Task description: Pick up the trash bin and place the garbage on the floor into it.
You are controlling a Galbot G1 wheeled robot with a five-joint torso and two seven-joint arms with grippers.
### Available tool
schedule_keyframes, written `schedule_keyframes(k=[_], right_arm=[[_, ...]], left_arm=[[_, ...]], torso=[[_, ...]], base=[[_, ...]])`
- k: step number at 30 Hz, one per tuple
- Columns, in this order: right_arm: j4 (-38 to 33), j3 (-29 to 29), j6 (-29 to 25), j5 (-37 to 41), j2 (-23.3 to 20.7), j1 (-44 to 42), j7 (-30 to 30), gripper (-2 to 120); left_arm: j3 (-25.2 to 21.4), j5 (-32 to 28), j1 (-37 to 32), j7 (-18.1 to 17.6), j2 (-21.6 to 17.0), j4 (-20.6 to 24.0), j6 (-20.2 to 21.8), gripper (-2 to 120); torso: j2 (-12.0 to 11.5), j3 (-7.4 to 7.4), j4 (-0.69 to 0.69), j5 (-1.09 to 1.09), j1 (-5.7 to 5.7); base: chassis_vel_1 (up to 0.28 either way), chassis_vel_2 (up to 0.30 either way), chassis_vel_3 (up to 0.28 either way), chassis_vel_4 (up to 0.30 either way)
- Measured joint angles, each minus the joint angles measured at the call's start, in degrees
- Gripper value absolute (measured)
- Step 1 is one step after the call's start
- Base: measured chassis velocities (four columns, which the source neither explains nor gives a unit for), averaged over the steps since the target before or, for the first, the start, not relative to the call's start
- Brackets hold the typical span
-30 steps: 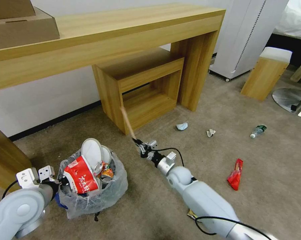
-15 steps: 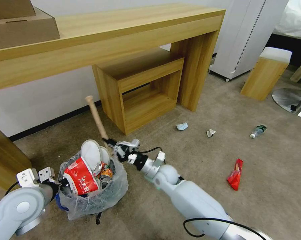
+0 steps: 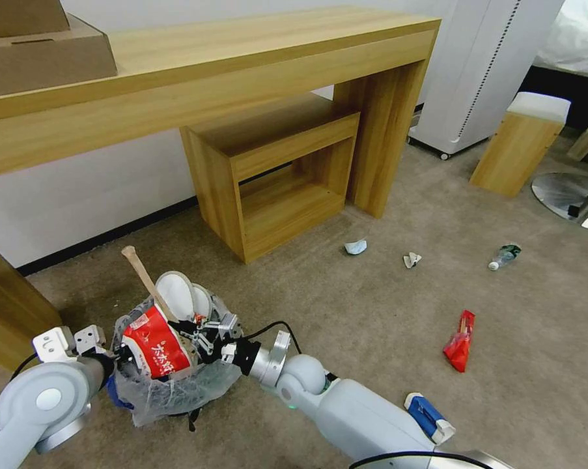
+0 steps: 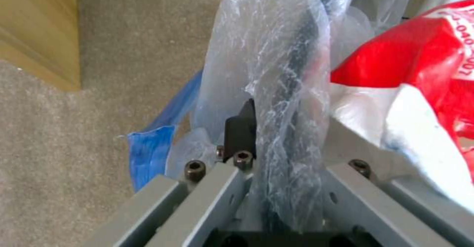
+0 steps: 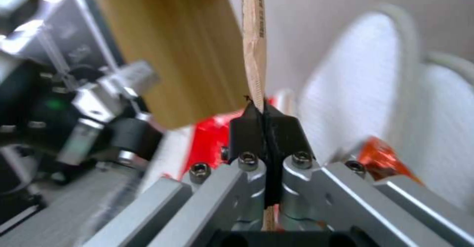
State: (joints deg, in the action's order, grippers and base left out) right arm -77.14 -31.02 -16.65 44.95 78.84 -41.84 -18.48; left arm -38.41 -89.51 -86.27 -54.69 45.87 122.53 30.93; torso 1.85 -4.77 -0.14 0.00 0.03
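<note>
Step in hand: dropping the wooden stick [image 3: 145, 278] into the trash bin [image 3: 176, 384]; the stick is over the bin but not yet released.
Right gripper [image 3: 199, 333]: it is over the bin's opening, and its two black pads [image 5: 247, 125] are pressed together on the stick, which passes between them and rises up and away toward the wall.
Left gripper [image 4: 266, 136]: it is closed on the bin's rim and the crinkled plastic bag [image 4: 276, 54], at the side of the bin nearest the robot's left arm.
Trash bin: it is low at the front left in the head view, near the leg of the long wooden desk [image 3: 209, 65]. I cannot tell if it rests on the floor [image 3: 385, 312] or is lifted a little.
Contents of bin: a red wrapper [image 3: 155, 344], two white slippers [image 3: 176, 294] standing on edge, and something orange beside the slippers in the right wrist view.
Garbage on floor: a pale wad [image 3: 355, 247], a white tissue wad [image 3: 411, 260], a clear bottle [image 3: 504, 255] and a red packet [image 3: 460, 341] lie well apart on the carpet to the right; a blue and white item [image 3: 429, 417] lies beside the right arm.
Next move, as I judge: the stick is long and leans out over the rim, so the gripper should tilt it more upright or go lower before opening, otherwise the stick may tip out over the edge.
Progress: several pieces are in, about five are left.
</note>
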Motion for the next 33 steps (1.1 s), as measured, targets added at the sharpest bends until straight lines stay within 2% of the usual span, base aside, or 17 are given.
schedule_keyframes(k=[3, 23, 33], right_arm=[[0.0, -1.3, 1.4, -0.4, -0.1, 0.1, 3.4, 0], [-1.0, -5.7, 4.9, -2.0, -0.7, 0.3, 9.1, 0], [-0.9, -5.8, 5.5, -2.7, -0.9, 0.3, 10.5, 0]], left_arm=[[0.0, 0.4, -0.2, 0.0, -0.1, 0.0, -0.2, 0], [0.0, 2.0, -1.4, 0.0, 0.6, 1.3, -0.5, 0], [-0.1, 2.3, -1.9, 0.2, 0.9, 1.8, -0.4, 0]], torso=[[0.0, 0.00, 0.01, 0.00, 0.00], [0.0, 0.00, 0.01, 0.00, 0.00], [0.0, 0.00, 0.01, 0.00, 0.00]], base=[[0.000, 0.000, 0.000, 0.000], [0.000, 0.000, 0.000, 0.000], [0.000, 0.000, 0.000, 0.000]])
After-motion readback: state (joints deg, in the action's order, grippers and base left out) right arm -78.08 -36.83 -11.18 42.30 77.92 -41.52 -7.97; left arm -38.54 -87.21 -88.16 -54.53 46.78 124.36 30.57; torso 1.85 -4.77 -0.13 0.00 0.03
